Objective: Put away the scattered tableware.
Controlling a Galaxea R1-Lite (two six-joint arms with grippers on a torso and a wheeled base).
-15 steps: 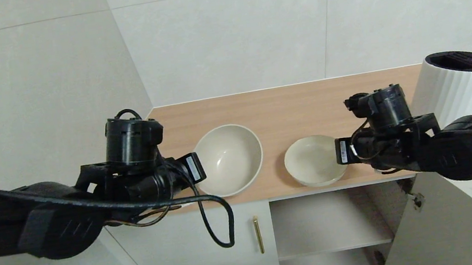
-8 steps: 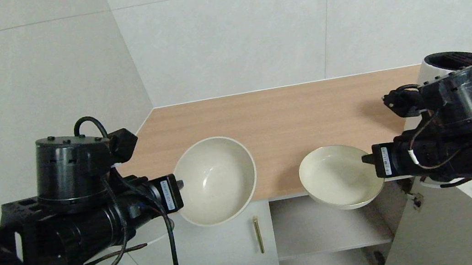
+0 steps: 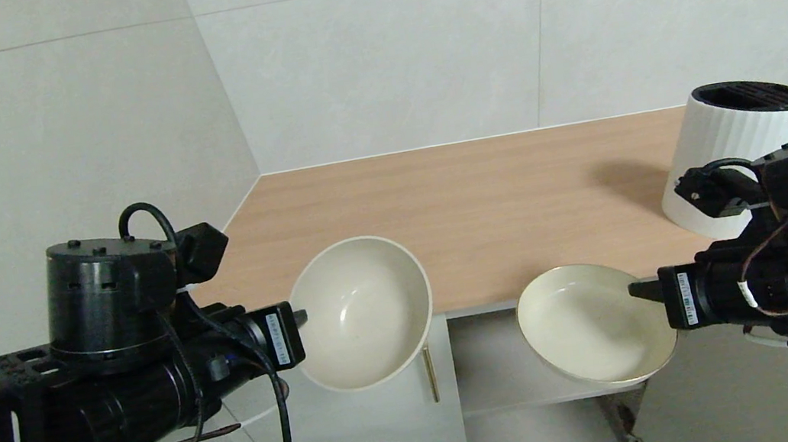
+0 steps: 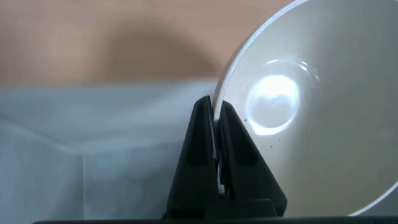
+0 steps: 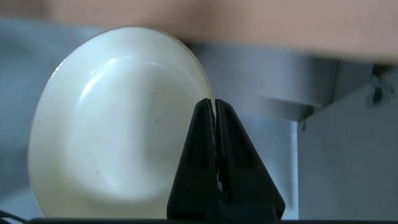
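Note:
My left gripper is shut on the rim of a large cream bowl, held in the air past the counter's front edge. In the left wrist view the gripper pinches that rim, with the bowl tilted beside it. My right gripper is shut on the rim of a smaller, shallower cream bowl, held in front of the open cabinet. The right wrist view has the gripper clamped on the shallow bowl.
The wooden counter runs along tiled walls. A white ribbed canister stands at its right end. Below, an open cabinet shelf sits between a closed door with a brass handle and a door swung open at the right.
Both arms have lifted their bowls off the counter and drawn them back toward me, past the front edge. The camera has shifted slightly.

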